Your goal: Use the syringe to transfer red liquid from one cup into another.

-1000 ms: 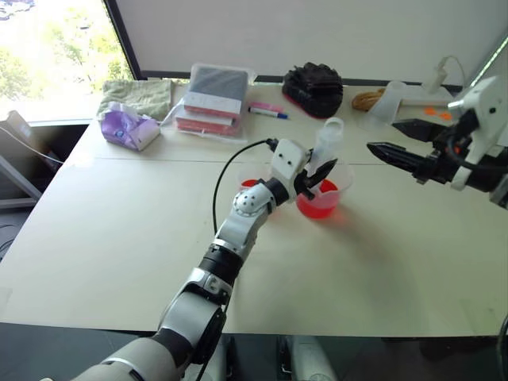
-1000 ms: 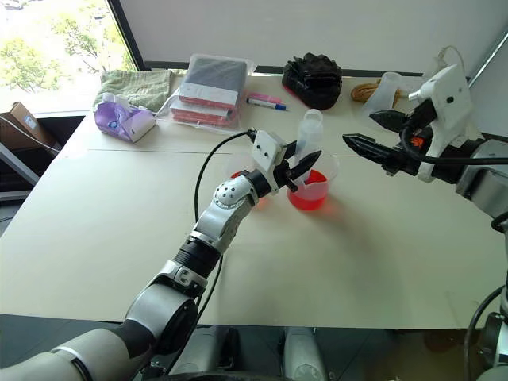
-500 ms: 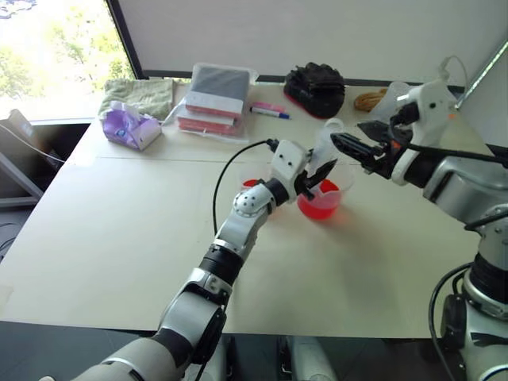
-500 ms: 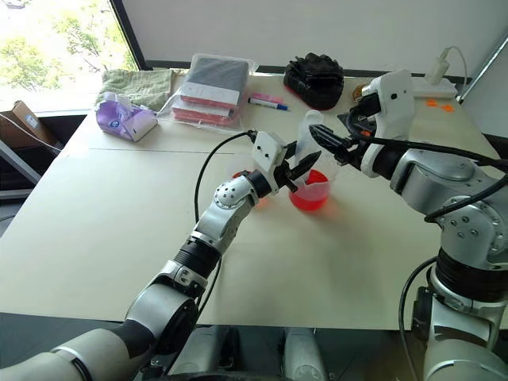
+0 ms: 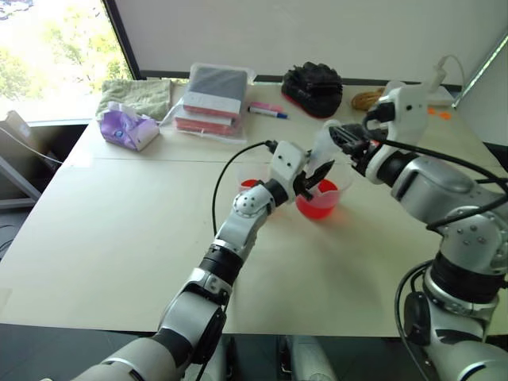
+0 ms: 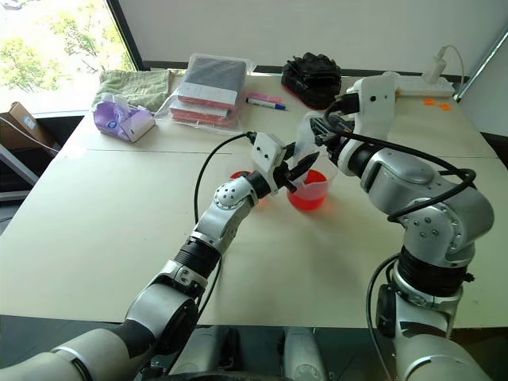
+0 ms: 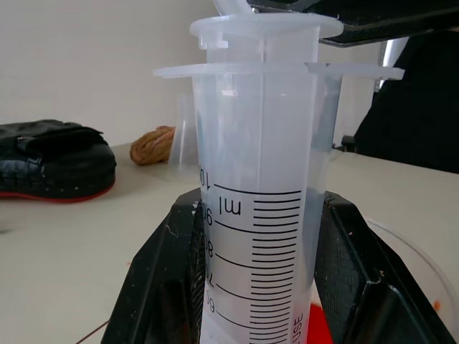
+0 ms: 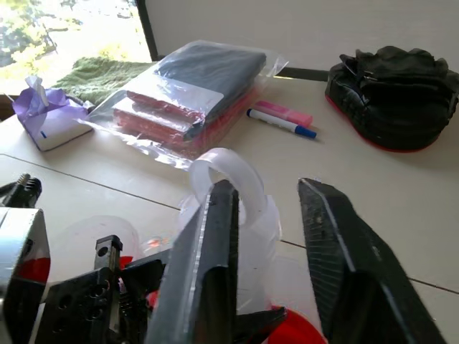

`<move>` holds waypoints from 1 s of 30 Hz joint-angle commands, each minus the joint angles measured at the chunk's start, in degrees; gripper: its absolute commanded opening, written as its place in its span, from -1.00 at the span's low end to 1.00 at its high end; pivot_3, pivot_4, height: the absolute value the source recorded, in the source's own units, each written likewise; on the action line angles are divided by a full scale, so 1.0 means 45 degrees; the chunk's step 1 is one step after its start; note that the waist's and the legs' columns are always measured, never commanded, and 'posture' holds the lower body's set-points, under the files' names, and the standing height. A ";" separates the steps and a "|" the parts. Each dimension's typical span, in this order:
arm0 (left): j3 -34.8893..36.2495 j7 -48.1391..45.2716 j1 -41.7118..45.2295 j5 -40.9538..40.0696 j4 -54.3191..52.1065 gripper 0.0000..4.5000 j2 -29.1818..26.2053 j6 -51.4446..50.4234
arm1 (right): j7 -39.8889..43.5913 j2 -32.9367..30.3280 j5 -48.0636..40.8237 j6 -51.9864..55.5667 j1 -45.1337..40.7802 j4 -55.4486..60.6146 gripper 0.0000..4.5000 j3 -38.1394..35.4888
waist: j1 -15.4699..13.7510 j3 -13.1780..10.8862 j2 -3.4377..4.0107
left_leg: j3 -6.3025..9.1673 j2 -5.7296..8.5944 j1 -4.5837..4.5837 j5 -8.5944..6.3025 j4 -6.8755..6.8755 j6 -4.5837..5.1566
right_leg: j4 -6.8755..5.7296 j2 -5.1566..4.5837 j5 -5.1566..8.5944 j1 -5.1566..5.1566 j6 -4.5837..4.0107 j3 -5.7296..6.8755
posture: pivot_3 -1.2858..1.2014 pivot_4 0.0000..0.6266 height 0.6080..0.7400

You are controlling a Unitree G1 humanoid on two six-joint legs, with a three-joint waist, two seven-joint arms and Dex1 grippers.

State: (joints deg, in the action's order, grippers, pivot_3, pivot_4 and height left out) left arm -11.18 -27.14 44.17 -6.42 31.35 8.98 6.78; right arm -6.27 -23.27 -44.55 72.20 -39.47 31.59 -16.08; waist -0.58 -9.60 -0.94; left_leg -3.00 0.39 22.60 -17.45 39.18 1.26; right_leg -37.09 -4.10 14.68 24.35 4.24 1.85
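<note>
Left gripper: the left gripper [image 7: 258, 215] is clamped on the upper barrel of the syringe [image 7: 258, 165], one black finger [image 7: 161, 287] on each side.
Right gripper: the right gripper [image 8: 265, 183] has its fingers apart at the top of the syringe. The plunger's white ring [image 8: 228, 172] sits against one finger [image 8: 211, 251].
Syringe: it stands near upright over the spouted beaker [image 5: 339, 184]. The plunger head lies just above the barrel's flange. Its tip is hidden behind the left gripper.
Spouted beaker: it is near the middle of the table [image 5: 119, 222] and holds red liquid [image 5: 317, 209].
Smaller cup: the smaller cup [image 6: 236, 175] is at 9 o'clock of the beaker, mostly hidden by the left wrist, with red showing in it.
Background: the blue-capped marker [image 5: 268, 113] is at 11 o'clock of the beaker and the black bag [image 5: 313, 86] at 12 o'clock.
</note>
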 commanded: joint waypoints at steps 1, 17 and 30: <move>-0.0022 -0.0070 0.0253 -0.0001 -0.0391 -0.32 0.0350 0.0431 | -0.0549 0.0400 0.0292 -0.0007 -0.0321 0.0463 -0.96 -0.0169 | -0.0011 0.0000 0.0001 | -0.0002 0.0000 0.0001 0.0000 0.0000 0.0000 | 0.0002 -0.0001 0.0000 0.0000 0.0000 0.0000 | 0.03 -0.52 1.00; -0.0081 -0.0340 0.0096 -0.0015 -0.0400 -0.32 0.0445 0.0387 | -0.0564 0.1246 0.1032 -0.1068 -0.0617 0.0603 -0.96 -0.0223 | 0.0036 0.0001 0.0002 | -0.0001 -0.0001 0.0002 -0.0002 -0.0003 0.0004 | 0.0005 0.0009 0.0000 0.0001 0.0000 0.0002 | 0.03 -0.52 1.00; -0.0209 -0.0470 0.0110 -0.0051 -0.0012 -0.32 0.0659 0.0468 | -0.0666 0.1084 0.0708 -0.0895 -0.1793 0.0302 -0.96 -0.1216 | 0.0049 0.0000 0.0002 | 0.0001 -0.0002 0.0003 -0.0003 -0.0004 0.0005 | 0.0007 0.0009 0.0000 0.0002 0.0000 0.0003 | 0.03 -0.52 1.00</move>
State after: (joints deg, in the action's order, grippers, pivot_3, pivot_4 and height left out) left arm -9.90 -27.29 45.05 -6.92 31.20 9.14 8.40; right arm -8.71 -17.64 -41.42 71.41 -42.97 31.09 -17.72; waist -0.36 -9.60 -0.94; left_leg -3.00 0.38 22.61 -17.46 39.16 1.28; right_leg -37.06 -4.06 14.69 24.36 4.24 1.86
